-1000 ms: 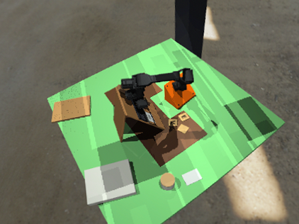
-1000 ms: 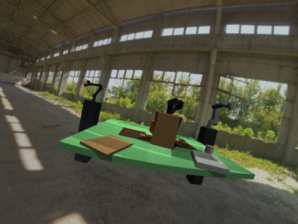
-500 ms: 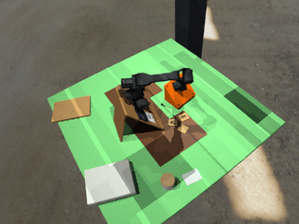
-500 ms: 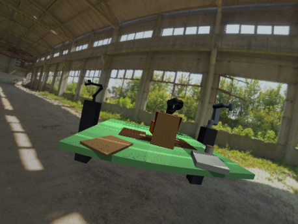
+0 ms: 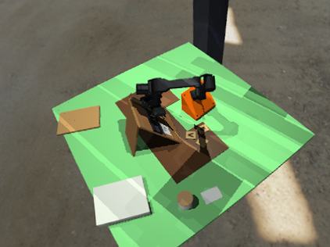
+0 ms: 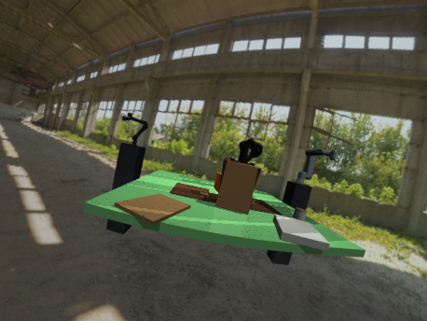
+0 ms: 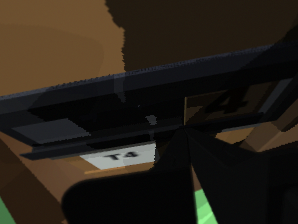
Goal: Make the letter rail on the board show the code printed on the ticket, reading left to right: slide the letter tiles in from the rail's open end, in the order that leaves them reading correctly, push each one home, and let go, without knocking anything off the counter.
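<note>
The sloping brown board carries a dark letter rail. In the wrist view a tile marked 4 sits in the rail at the right, partly in shadow. The white ticket below the rail reads T4. My gripper is shut and empty, its tips at the rail beside the left edge of the 4 tile; contact is hard to tell. Several loose tiles lie beyond the board's lower end, including a letter tile and another tile; shadow covers part of them.
The orange wedge is beside the loose tiles. A tan slab, a white slab, a round tan-topped pot and a pale card lie on the green counter. The board's back hides the rail in the exterior view.
</note>
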You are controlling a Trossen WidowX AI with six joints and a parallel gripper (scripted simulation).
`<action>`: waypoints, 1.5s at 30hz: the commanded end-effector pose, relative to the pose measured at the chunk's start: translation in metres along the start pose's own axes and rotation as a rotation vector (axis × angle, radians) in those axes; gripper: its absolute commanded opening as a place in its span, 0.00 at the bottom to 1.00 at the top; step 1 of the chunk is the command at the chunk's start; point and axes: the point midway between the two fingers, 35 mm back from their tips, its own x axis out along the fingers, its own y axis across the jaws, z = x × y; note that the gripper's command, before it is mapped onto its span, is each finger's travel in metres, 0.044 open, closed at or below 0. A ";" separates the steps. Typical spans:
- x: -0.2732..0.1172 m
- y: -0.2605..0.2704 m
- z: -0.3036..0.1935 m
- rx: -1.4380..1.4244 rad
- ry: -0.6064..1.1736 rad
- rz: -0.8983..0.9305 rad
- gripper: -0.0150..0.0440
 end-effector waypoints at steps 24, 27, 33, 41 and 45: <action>-0.100 0.003 -0.077 -1.194 -0.532 -0.012 1.00; -0.112 0.004 -0.090 -1.418 -0.640 -0.116 1.00; -0.129 0.007 -0.109 -1.758 -0.782 -0.359 1.00; -0.130 0.007 -0.109 -1.767 -0.785 -0.367 1.00; -0.130 0.007 -0.109 -1.767 -0.785 -0.367 1.00</action>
